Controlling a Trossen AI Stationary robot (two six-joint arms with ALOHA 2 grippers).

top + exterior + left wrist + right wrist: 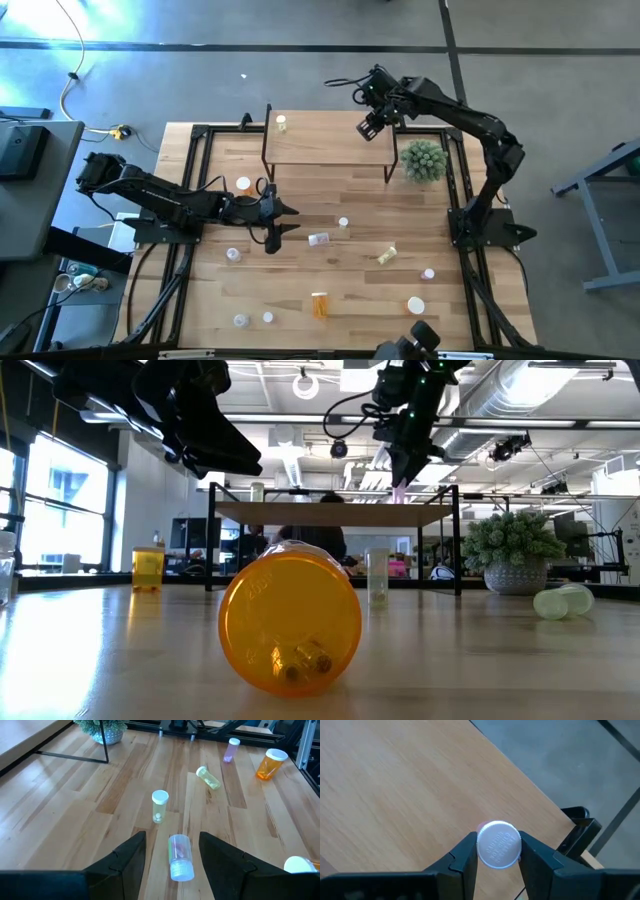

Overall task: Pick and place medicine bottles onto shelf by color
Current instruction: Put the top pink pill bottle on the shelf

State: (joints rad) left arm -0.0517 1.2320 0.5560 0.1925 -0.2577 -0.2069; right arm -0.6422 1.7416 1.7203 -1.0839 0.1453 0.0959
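My right gripper hangs over the right end of the shelf, shut on a pink medicine bottle with a white cap. On the shelf's left end stands a yellowish bottle. My left gripper is open above the table's left middle. Just ahead of its fingers a clear bottle lies on its side on the tabletop, untouched. Several more bottles are scattered over the table: a yellow-green one on its side, an orange one, a pink one. My right gripper pinches the pink bottle at its white cap between the two fingers, one on each side of the cap. The fingers come from above, pointing steeply down. The bottle hangs upright below them, its pink body just above the shelf's top.
A spiky green plant stands in a pot by the shelf's right legs. In the low view an orange bottle lies close to the camera. A black frame borders the tabletop. People and desks show in the room behind.
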